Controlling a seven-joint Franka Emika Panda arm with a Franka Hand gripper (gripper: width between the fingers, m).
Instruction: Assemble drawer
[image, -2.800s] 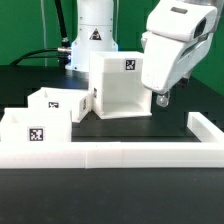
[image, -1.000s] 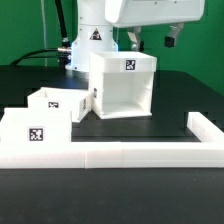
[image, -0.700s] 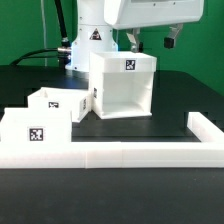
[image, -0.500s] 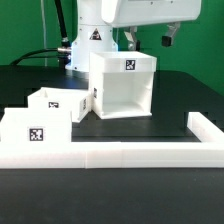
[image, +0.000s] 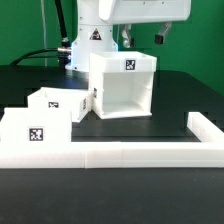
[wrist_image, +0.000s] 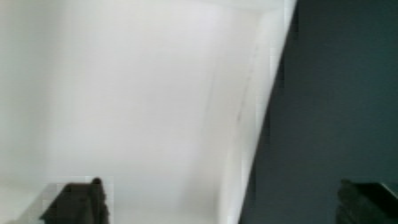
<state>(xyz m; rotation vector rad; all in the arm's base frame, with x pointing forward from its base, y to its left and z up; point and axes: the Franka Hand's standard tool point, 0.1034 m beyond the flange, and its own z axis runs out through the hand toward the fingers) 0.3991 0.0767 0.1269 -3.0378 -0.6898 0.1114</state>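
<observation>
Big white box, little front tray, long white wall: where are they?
Big white plastic cube housing (image: 125, 95): exterior view, its near face.
Small white open tray (image: 55, 130): exterior view, its tagged front.
Long low white wall (image: 130, 153): exterior view, its top edge.

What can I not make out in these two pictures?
- Exterior view: the gripper is cut off above by the top edge.
- Exterior view: the inside of the front tray is hidden by its own wall.
- Wrist view: the white surface is blurred; which part it is, unclear.
</observation>
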